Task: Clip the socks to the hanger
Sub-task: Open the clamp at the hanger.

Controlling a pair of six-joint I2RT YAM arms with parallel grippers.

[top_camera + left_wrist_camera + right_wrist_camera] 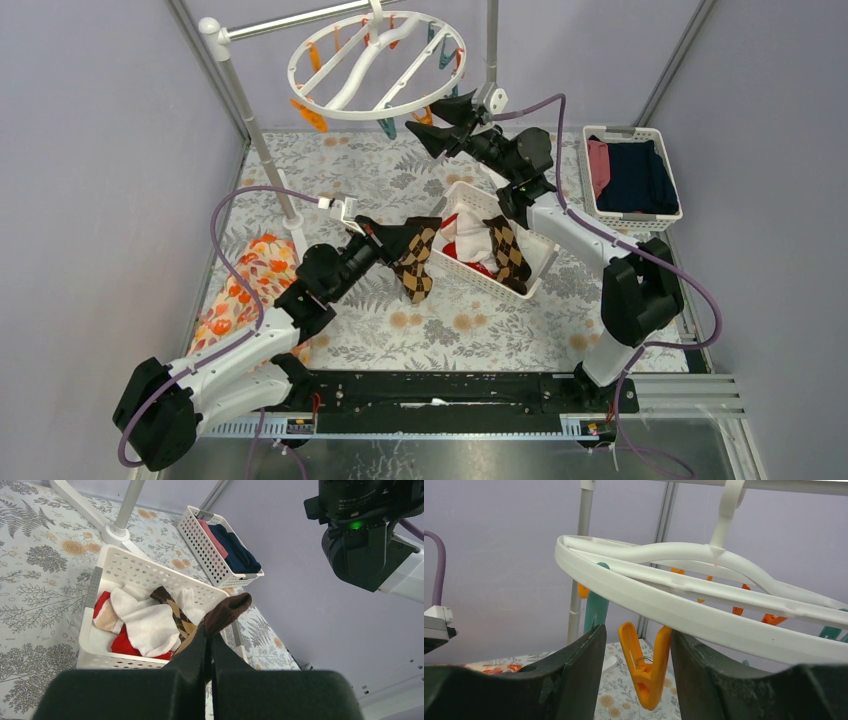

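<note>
1. Far left on the counter [480,330] we see one orange floral cloth [245,290], beside the rack's white pole [255,130].
2. The left end effector [209,645] is clenched on one argyle sock [415,260], which hangs over the counter just left of the middle basket [470,192].
3. That basket, white and perforated, holds red socks [122,645] and whitish socks [147,625]. A second argyle sock [508,255] lies inside it.
4. Behind it the hanger [377,65] hangs from the rack's rail, with orange and teal clothespins along its rim. We cannot count them surely.
5. The right end effector [636,630] sits under the hanger's rim, jaws apart, with one orange clothespin [644,670] between them.
6. Far right, a second basket [633,218] holds folded navy and pink clothes [632,175].
</note>
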